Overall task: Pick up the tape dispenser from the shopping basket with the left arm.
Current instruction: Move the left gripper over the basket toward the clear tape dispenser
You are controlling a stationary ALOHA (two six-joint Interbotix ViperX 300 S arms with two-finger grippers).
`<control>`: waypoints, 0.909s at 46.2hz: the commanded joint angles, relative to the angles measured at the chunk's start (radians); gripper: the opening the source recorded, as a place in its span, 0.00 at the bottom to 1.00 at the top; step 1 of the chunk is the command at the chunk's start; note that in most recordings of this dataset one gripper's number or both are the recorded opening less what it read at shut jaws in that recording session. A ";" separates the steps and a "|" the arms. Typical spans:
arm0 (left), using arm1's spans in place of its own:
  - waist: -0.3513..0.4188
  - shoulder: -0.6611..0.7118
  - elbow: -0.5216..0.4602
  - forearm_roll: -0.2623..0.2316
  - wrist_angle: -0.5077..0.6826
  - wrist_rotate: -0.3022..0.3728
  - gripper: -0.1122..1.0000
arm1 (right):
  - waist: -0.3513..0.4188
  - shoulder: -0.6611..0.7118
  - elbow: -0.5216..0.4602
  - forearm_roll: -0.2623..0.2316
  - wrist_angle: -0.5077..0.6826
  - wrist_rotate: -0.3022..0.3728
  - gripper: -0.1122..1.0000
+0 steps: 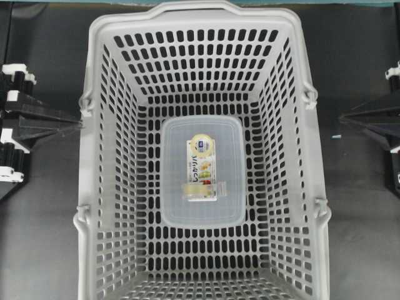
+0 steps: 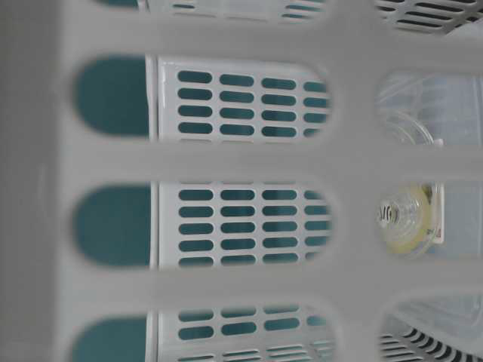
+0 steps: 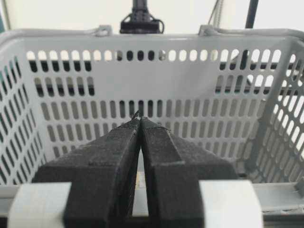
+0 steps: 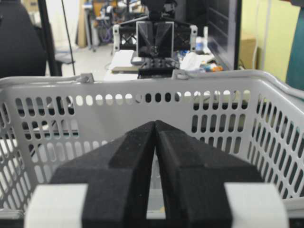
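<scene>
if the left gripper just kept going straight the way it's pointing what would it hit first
Most likely the shopping basket. The left gripper sits shut just outside its near slotted wall, pointing across at it, so that wall or rim comes first. The tape dispenser lies lower, on the basket floor, probably beneath that line.
</scene>
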 commanded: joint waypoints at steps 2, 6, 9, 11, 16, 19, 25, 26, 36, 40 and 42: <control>-0.015 0.014 -0.112 0.041 0.098 -0.038 0.15 | -0.008 0.012 -0.011 0.008 0.005 0.005 0.10; -0.025 0.046 -0.204 0.041 0.233 -0.074 0.10 | -0.009 0.005 -0.012 0.008 0.043 0.011 0.10; -0.035 0.078 -0.268 0.041 0.327 -0.089 0.10 | -0.008 0.000 -0.012 0.006 0.078 0.017 0.10; -0.043 0.101 -0.314 0.041 0.385 -0.097 0.10 | -0.009 -0.005 -0.015 0.006 0.100 0.021 0.10; -0.066 0.184 -0.433 0.041 0.532 -0.109 0.10 | -0.009 -0.025 -0.018 0.006 0.150 0.021 0.10; -0.078 0.239 -0.492 0.041 0.603 -0.109 0.10 | -0.009 -0.035 -0.023 0.006 0.176 0.021 0.10; -0.100 0.377 -0.609 0.041 0.721 -0.109 0.10 | -0.008 -0.054 -0.025 0.008 0.222 0.021 0.10; -0.101 0.397 -0.621 0.041 0.733 -0.109 0.10 | -0.009 -0.057 -0.026 0.006 0.232 0.021 0.10; -0.114 0.588 -0.770 0.041 0.877 -0.115 0.10 | -0.012 -0.081 -0.028 0.006 0.287 0.023 0.11; -0.117 0.646 -0.827 0.041 0.940 -0.115 0.10 | -0.017 -0.087 -0.026 0.006 0.293 0.023 0.19; -0.117 0.669 -0.847 0.041 0.965 -0.115 0.10 | -0.018 -0.091 -0.026 0.008 0.293 0.023 0.27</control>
